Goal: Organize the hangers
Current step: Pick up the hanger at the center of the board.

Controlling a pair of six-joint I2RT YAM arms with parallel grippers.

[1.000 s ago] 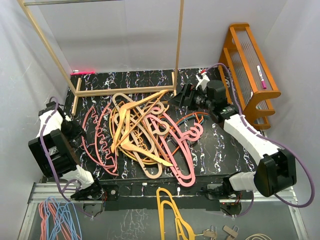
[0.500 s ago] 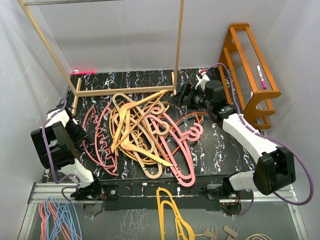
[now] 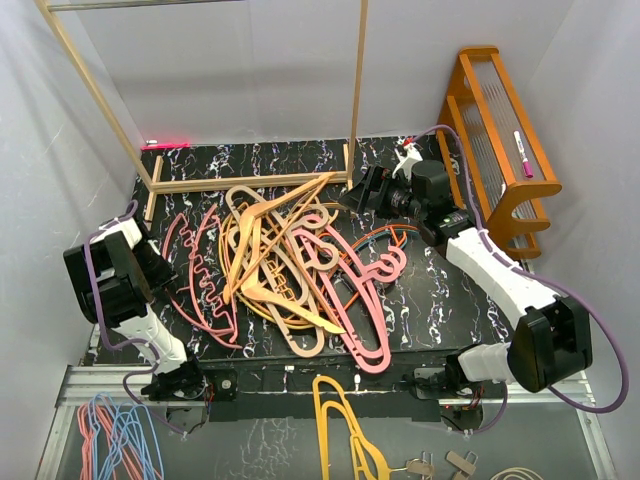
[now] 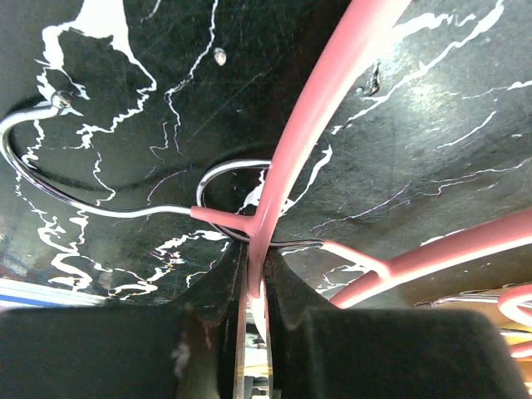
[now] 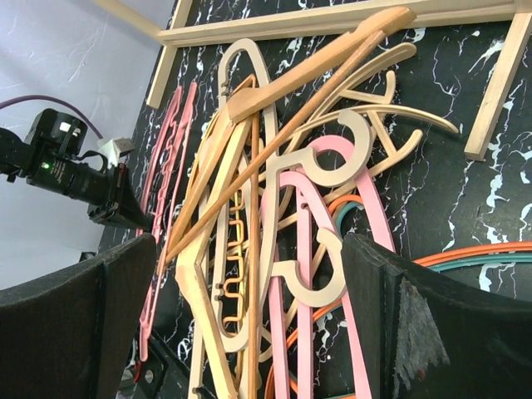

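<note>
Jaws clenched, my left claw (image 4: 253,316) pinches a thin salmon hanger (image 4: 307,125) by its smooth curved arm, beside its chrome wire hook (image 4: 83,195), on the black white-veined mat (image 4: 125,100). My right claw (image 3: 360,193) gapes near the tangled wood-tan, pink and orange hangers (image 3: 290,260).

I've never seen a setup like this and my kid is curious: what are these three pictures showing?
Two robot arms work over a black mat. The wide picture looks down from above and behind them; the other two come from cameras on each wrist. A tangled pile of hangers, pink, tan and orange, lies on the mat. The left hand is closed on a pink hanger near its metal hook. The right hand is open, holding nothing, at the pile's far edge.
</note>
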